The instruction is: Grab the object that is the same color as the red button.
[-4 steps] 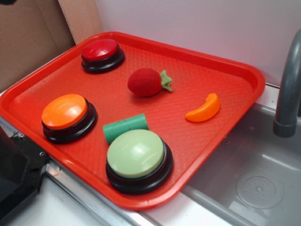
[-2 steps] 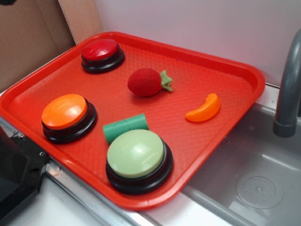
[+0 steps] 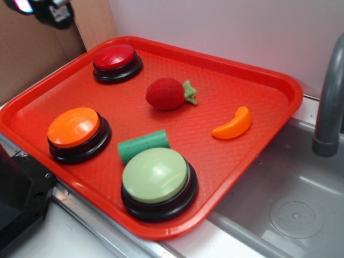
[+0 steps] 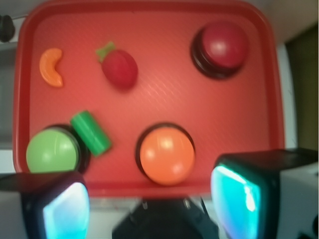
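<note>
Strawberry-shaped fuzzy red toy (image 3: 167, 93) with its green leafy stem lies free near the middle of the textured red plastic tray (image 3: 269, 80). I see the glossy red-domed button on a black base (image 3: 115, 60) at the tray's far corner, apart from it. A green cylinder (image 3: 143, 145) touches the pale green button (image 3: 156, 177); an orange-domed button (image 3: 75, 130) and orange crescent piece (image 3: 233, 124) sit nearby. My gripper (image 4: 149, 199) hangs well above, fingers (image 4: 239, 196) spread, holding nothing.

No text, label, brand, number or sign can be read on anything in either view.
</note>
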`<state>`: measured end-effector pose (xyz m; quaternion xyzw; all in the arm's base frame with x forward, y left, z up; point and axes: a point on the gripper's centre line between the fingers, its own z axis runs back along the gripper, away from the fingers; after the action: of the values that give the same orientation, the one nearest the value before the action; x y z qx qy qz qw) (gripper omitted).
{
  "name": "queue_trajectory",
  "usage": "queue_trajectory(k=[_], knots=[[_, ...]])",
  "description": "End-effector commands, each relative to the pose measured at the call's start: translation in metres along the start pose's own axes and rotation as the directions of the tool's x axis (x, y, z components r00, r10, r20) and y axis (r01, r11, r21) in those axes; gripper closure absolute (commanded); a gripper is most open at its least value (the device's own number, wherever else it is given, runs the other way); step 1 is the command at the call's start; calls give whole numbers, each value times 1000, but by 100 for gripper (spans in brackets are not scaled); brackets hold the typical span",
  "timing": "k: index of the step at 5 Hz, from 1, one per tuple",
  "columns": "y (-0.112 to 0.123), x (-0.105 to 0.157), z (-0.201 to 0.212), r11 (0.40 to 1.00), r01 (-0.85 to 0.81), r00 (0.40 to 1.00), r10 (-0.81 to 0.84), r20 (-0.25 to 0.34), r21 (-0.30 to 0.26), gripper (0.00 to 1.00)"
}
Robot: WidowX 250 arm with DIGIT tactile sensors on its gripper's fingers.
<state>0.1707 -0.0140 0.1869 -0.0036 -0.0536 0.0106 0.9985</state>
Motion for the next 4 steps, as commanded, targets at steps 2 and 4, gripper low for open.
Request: queue_trajectory(k=[2,4], knots=[[-24,81,-94,960,280,952,-277,130,-9,0],[-38,90,-155,900,434,900,-430,76,-44,0]])
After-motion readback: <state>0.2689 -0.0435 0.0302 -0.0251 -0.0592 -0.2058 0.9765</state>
